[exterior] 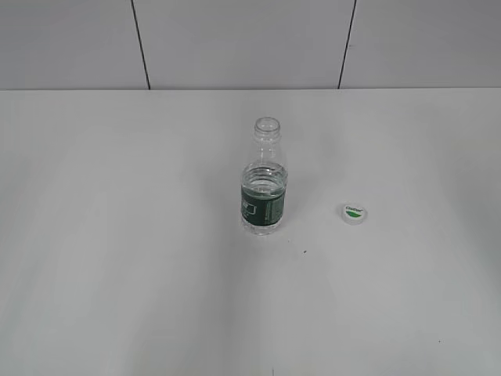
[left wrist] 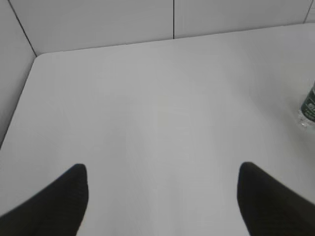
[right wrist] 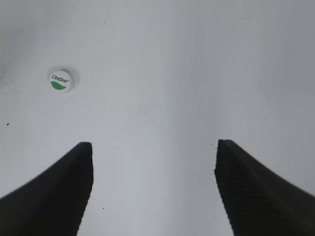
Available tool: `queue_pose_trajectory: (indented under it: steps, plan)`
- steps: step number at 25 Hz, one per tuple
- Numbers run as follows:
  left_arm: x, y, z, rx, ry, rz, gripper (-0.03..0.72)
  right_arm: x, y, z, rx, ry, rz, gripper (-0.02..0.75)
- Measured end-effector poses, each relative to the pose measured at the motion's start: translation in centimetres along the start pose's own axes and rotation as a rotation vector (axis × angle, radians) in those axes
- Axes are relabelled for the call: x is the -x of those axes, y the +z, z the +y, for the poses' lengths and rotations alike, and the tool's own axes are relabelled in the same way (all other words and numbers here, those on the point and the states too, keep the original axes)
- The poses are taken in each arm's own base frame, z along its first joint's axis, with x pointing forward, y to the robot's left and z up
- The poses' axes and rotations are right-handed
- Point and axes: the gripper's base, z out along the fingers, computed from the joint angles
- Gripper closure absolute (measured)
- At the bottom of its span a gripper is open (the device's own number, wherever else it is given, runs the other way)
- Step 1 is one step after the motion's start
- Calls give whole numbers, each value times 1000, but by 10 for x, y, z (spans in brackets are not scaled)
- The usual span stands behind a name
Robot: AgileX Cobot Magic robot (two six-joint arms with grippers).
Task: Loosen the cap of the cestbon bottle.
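The cestbon bottle (exterior: 264,180) stands upright in the middle of the white table, clear with a dark green label band and an open neck with no cap on it. Its lower part shows at the right edge of the left wrist view (left wrist: 308,105). The cap (exterior: 354,213), white with a green logo, lies on the table to the bottle's right, top up; it also shows in the right wrist view (right wrist: 61,80). My left gripper (left wrist: 162,169) is open and empty, far left of the bottle. My right gripper (right wrist: 153,143) is open and empty, away from the cap. Neither gripper shows in the exterior view.
The white table (exterior: 117,235) runs back to a grey panelled wall (exterior: 235,39). Its far left corner and left edge show in the left wrist view (left wrist: 34,61).
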Motion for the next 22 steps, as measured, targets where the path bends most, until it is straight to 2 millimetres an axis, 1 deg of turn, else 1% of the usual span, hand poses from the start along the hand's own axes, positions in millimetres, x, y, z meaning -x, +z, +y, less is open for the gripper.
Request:
queue_pose_trajectory:
  steps: [4, 7, 10, 13, 16, 20, 22]
  plan:
    - [-16, -9, -4, -17, 0, -38, 129, -1, 1, 0, 0, 1, -1, 150]
    - [-26, -15, -5, -19, 9, -54, 129, -5, 1, 0, 0, 1, -8, 150]
    - [-34, -11, -6, -31, 10, -2, 129, -12, -1, 0, -10, -5, -18, 150]
    - [-36, -9, -8, -44, 3, 13, 129, -21, -6, 0, -15, -9, -53, 150]
    - [-36, -9, -8, -46, 2, 14, 129, -33, -19, 0, -21, -27, -109, 150]
    - [-36, -9, -8, -48, 1, 14, 129, -50, -45, 1, -31, -77, -203, 150]
    - [-36, -9, -8, -49, 1, 14, 129, -63, -61, 1, -37, -87, -267, 150]
